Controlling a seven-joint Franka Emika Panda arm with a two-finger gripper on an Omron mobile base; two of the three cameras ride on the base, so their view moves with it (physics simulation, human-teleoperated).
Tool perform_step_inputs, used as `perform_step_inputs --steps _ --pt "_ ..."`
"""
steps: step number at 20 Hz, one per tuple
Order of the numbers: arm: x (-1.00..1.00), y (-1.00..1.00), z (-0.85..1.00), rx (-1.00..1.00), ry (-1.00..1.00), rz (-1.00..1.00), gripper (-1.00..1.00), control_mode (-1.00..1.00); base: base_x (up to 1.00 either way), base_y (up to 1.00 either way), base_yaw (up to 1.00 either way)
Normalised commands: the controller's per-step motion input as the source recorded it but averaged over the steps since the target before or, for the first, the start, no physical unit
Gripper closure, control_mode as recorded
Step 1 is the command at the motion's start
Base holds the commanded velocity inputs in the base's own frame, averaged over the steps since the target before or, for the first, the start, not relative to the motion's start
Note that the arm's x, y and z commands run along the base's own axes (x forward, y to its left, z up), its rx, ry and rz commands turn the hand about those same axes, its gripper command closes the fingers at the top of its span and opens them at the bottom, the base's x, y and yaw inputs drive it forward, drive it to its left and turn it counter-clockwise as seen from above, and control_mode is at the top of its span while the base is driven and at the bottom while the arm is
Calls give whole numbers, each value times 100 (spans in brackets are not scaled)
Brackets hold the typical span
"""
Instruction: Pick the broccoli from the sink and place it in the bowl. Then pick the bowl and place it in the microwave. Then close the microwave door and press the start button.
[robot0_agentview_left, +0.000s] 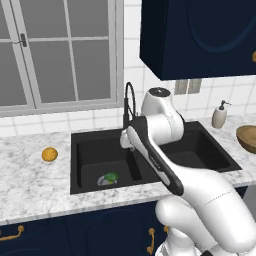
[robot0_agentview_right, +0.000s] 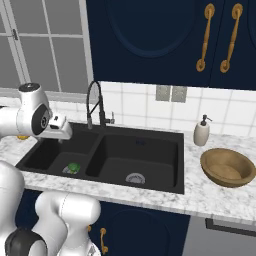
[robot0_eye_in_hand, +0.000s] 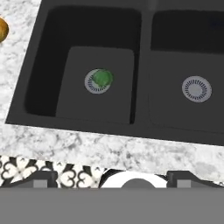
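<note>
The broccoli (robot0_eye_in_hand: 103, 78) is a small green floret lying on the round drain of the left basin of the black sink (robot0_eye_in_hand: 142, 65). It also shows as broccoli (robot0_agentview_left: 110, 177) and broccoli (robot0_agentview_right: 73, 167) in the base views. My gripper (robot0_eye_in_hand: 113, 178) hangs well above the sink's front edge and looks down into the basins. It is open, its two dark fingertips wide apart with nothing between them. The tan wooden bowl (robot0_agentview_right: 227, 167) stands empty on the counter right of the sink (robot0_agentview_right: 140, 150). The microwave and its door are out of view.
A black gooseneck faucet (robot0_agentview_right: 92, 102) rises behind the sink's divider. A white soap dispenser (robot0_agentview_right: 201, 132) stands behind the bowl. An orange fruit (robot0_agentview_left: 49, 154) lies on the marble counter left of the sink (robot0_agentview_left: 75, 165). Dark blue cabinets hang overhead.
</note>
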Motion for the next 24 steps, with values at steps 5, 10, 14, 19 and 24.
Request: perform_step_inputs --steps 5,10,14,19,24 --pt "33 40 -41 -5 19 5 -100 -100 0 0 0" --pt "25 36 -51 -10 18 8 -100 -100 0 0 0" --pt "5 9 -56 -4 0 7 -100 -100 0 0 0" --pt "15 0 -36 -1 0 4 -100 -100 0 0 0" --pt "12 0 -35 0 1 3 -100 -100 0 0 0"
